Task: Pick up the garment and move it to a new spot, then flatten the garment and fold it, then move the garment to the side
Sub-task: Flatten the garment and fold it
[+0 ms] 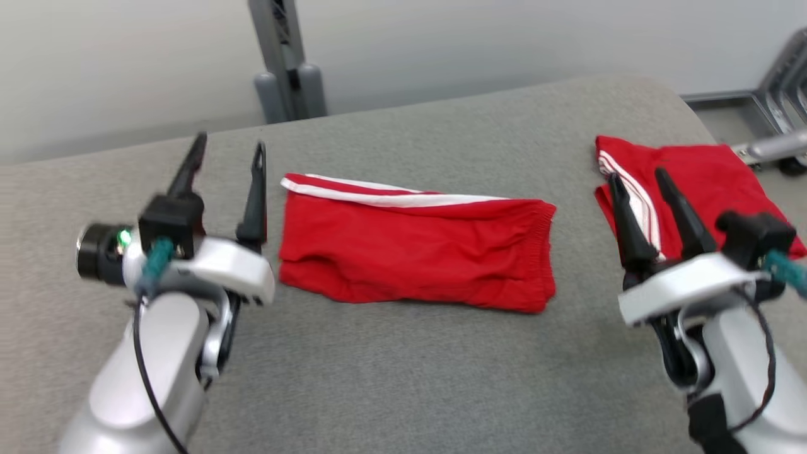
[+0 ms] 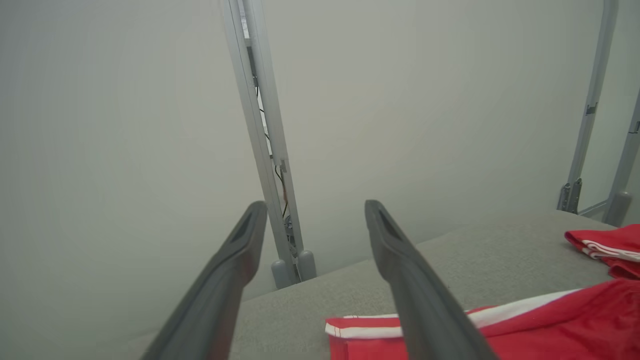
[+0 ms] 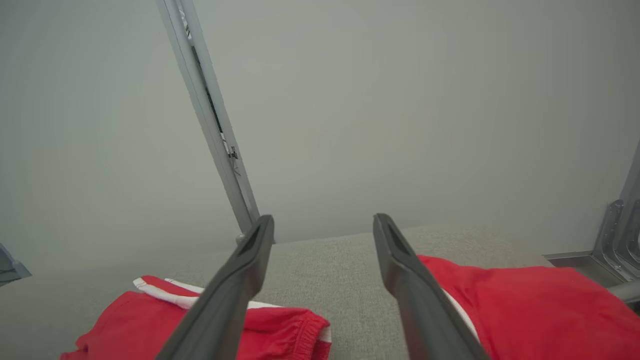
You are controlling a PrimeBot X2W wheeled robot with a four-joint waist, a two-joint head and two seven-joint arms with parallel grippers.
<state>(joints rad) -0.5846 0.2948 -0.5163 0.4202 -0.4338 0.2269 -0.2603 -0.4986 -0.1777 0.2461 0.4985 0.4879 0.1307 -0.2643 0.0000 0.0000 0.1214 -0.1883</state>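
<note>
- Red cloth garment with white side stripe [image 1: 416, 252] lies mid-counter, doubled into a neat oblong. Elastic waistband end points to the robot's right, striped edge to the far side.
- Grey cloth-covered counter [image 1: 403, 378] carries it. Judged: fold looks done, so the shift to the side is what remains.
- Left tool [image 1: 229, 141] hovers just beside the garment's left end, fingers spread wide, nothing between them.
- Right tool [image 1: 637, 173] hovers past the waistband end, also spread wide and empty. It stands in front of a second red garment with white stripes [image 1: 712, 170].
- The two tools bracket the oblong end to end, probably so both ends can be pinched together and the fold kept flat in the carry.
- Second garment sits near the counter's rounded far-right corner and is well apart from the first, with a bare grey strip between them.
- Open room: a broad bare band along the near side, and bare cloth to the left beneath the left tool.
- Far edge runs close behind the stripe. Beyond it stand an upright grey metal post [image 1: 284, 57] and a pale wall.
- Grey metal frame [image 1: 756, 107] crowds the right corner, so there is little slack that way.
</note>
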